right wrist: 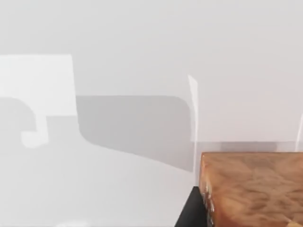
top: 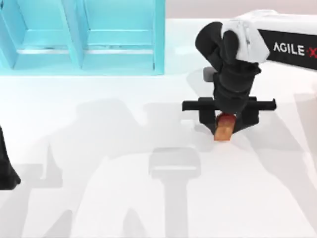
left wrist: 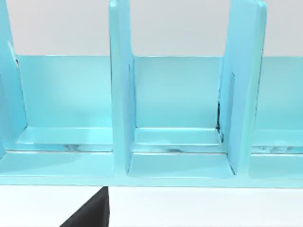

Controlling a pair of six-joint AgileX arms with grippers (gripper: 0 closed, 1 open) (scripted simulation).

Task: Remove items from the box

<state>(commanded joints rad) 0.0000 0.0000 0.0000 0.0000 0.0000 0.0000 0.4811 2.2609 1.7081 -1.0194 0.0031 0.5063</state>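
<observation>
An orange-brown carton-shaped block [top: 224,131] with a red rounded top hangs over the white table, right of centre. My right gripper [top: 226,122] reaches down from above and is shut on it, one dark finger on each side. In the right wrist view the block [right wrist: 253,189] sits close up, with one black finger [right wrist: 190,211] against its side and the table below. The turquoise box [top: 81,37] stands at the back left, its compartments bare where I can see them. My left arm [top: 6,168] stays parked at the left edge.
The left wrist view faces the box's [left wrist: 180,118] upright dividers and bare compartments, with a dark part of the left gripper [left wrist: 90,215] low in the picture. Open white tabletop [top: 124,148] stretches between the box and the right gripper.
</observation>
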